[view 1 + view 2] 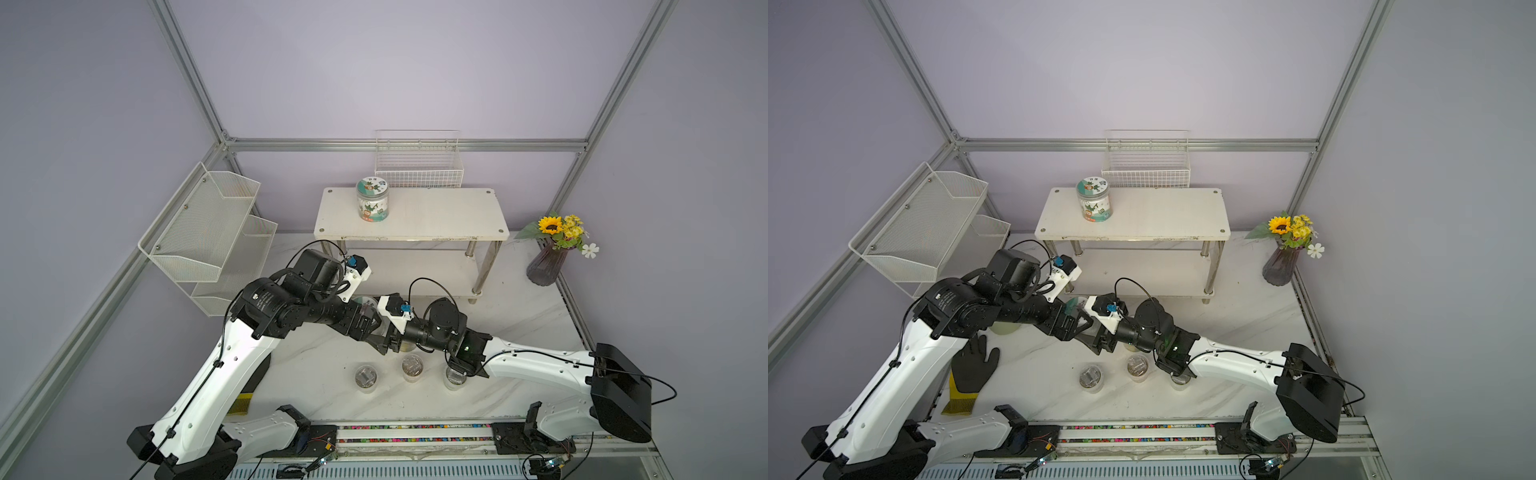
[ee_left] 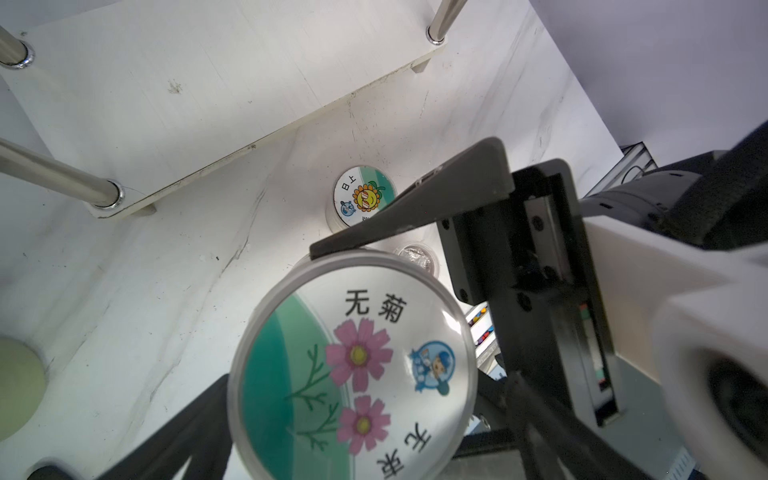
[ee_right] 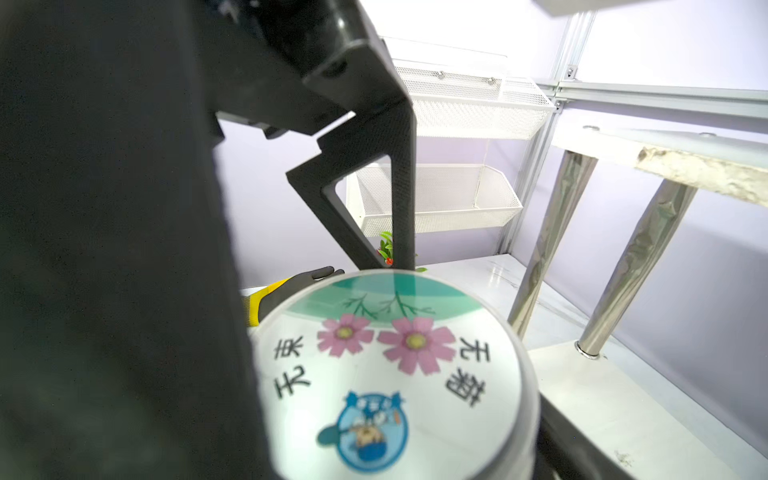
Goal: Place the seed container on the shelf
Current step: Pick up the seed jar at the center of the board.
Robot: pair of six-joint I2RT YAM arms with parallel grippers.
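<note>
Evidently a handover: the seed container (image 2: 353,365) is just in front of the shelf (image 1: 436,212), by its lower board. The right gripper (image 1: 380,332) clasps it. The left gripper (image 1: 370,322) brackets it with fingers spread, having just let go of it to the right one.

Tops o/h; wrists close, same seed container (image 2: 353,365)
</note>
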